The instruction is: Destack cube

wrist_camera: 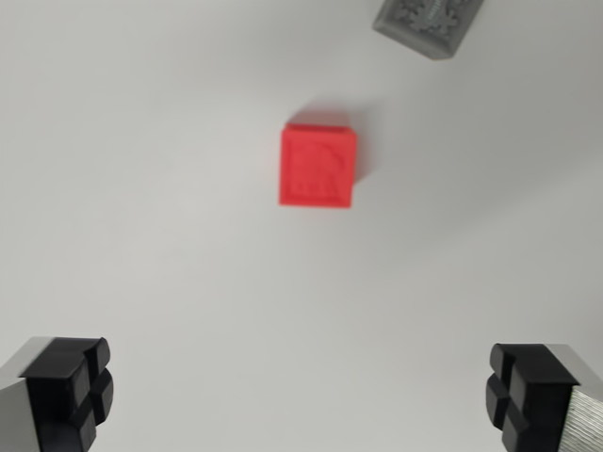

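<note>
Just above the middle of the frame sits the red cube [318,168], flat on the plain white worktop [170,235], seen nearly straight down so mostly its top face shows, plus a sliver of its far side. It looks like a single cube from here, but with the camera looking down on it I honestly can't tell if another one is hiding underneath.

Up in the top right corner there's a grey block [430,23], cut off by the frame edge and turned at an angle, well apart from the red one. Could be the other half of the stack, or just something parked out of the way. Can't say.

The hand [306,391] is spread wide and holding nothing: one black pad [71,391] in the lower left corner, the other in the lower right, with bare worktop between them. The red cube sits above that gap in the picture, roughly centred left to right, so the hand isn't around it yet.

My guess is the wide spread is there to give plenty of clearance for dropping over the cube's sides. Everything's a bit soft and blurry, so surface detail on the cube is hard to read.
</note>
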You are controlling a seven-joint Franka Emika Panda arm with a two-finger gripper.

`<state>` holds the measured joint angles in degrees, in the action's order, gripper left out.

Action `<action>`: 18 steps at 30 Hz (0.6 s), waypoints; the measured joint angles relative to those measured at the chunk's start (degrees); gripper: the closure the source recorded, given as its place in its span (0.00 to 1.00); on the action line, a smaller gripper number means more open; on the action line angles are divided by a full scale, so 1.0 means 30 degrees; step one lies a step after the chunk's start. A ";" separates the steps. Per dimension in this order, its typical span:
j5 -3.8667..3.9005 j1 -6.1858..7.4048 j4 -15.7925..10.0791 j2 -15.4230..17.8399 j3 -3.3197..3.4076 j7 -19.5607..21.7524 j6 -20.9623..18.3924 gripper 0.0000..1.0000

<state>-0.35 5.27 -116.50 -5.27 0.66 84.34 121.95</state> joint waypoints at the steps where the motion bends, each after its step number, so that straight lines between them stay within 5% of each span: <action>1: 0.0000 0.0000 0.0028 0.0019 0.0000 0.0001 -0.0048 0.00; 18: 0.0000 0.0000 0.0321 0.0223 -0.0001 0.0006 -0.0540 0.00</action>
<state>-0.35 5.27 -115.54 -4.60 0.66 84.36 120.33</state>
